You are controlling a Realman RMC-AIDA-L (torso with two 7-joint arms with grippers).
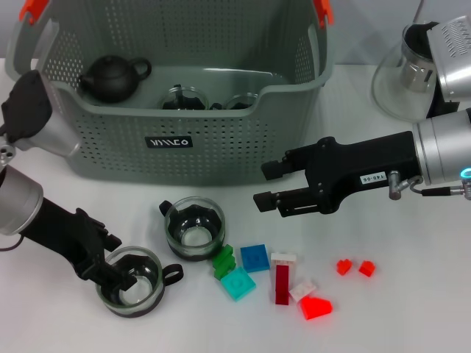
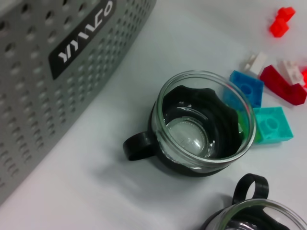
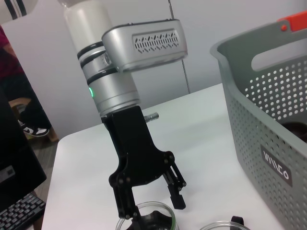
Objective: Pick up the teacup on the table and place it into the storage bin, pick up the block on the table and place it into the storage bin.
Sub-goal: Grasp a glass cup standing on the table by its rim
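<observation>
Two glass teacups with black holders stand on the white table in front of the storage bin (image 1: 221, 147). My left gripper (image 1: 112, 275) is down at the nearer teacup (image 1: 132, 281), open, with its fingers around the rim; the right wrist view shows this gripper (image 3: 151, 207) over the cup (image 3: 149, 221). The second teacup (image 1: 193, 226) stands free, and it also shows in the left wrist view (image 2: 201, 129). Several blocks lie to the right: green (image 1: 223, 261), blue (image 1: 255, 257), teal (image 1: 239, 284) and dark red (image 1: 282, 279). My right gripper (image 1: 266, 185) hovers open and empty in front of the bin.
The bin holds a dark teapot (image 1: 110, 77) and glass cups (image 1: 184, 99). A glass teapot (image 1: 408, 73) stands at the back right. A bright red block (image 1: 316, 307) and two small red pieces (image 1: 355, 268) lie at the front right.
</observation>
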